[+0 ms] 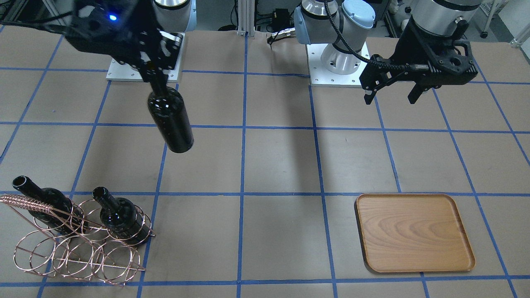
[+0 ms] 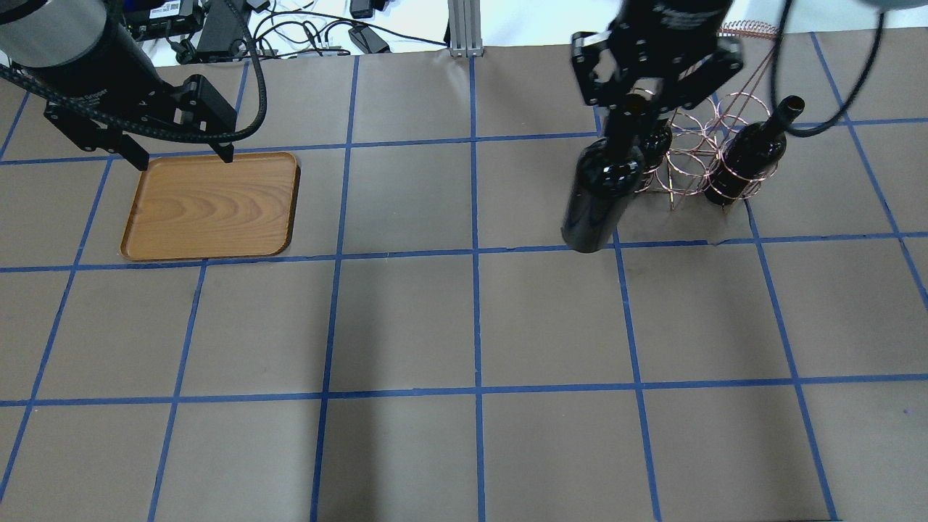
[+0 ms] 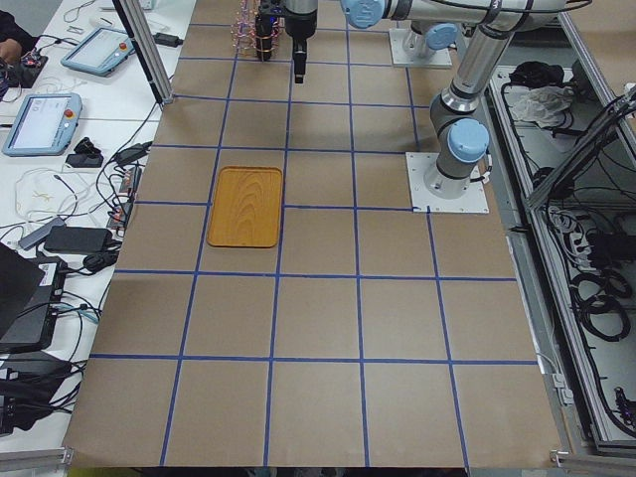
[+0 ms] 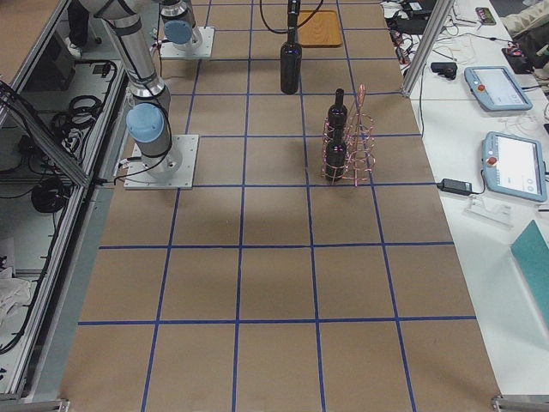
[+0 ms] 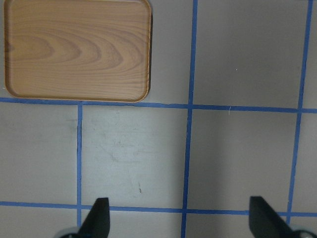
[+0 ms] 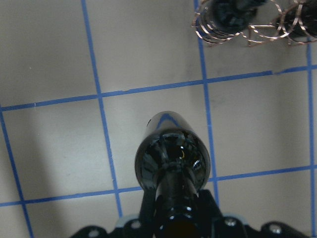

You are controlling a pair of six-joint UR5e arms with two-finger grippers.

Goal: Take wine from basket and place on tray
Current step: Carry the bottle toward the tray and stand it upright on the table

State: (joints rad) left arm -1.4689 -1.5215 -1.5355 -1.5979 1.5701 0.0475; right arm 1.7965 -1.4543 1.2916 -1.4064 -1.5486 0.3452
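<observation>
My right gripper (image 1: 157,86) is shut on the neck of a dark wine bottle (image 1: 172,120) and holds it hanging above the table, clear of the copper wire basket (image 1: 25,202). In the overhead view the held bottle (image 2: 602,196) hangs just left of the basket (image 2: 747,30). Two more bottles (image 1: 45,203) (image 1: 120,217) lie in the basket's rings. The wooden tray (image 1: 414,231) lies empty on the far side of the table. My left gripper (image 2: 181,158) is open and empty, above the tray's (image 2: 210,206) near edge.
The table is brown paper with a blue tape grid. The two arm base plates (image 1: 337,66) sit at the robot's side. Cables and tablets lie beyond the table edge (image 3: 40,119). The squares between the held bottle and the tray hold no objects.
</observation>
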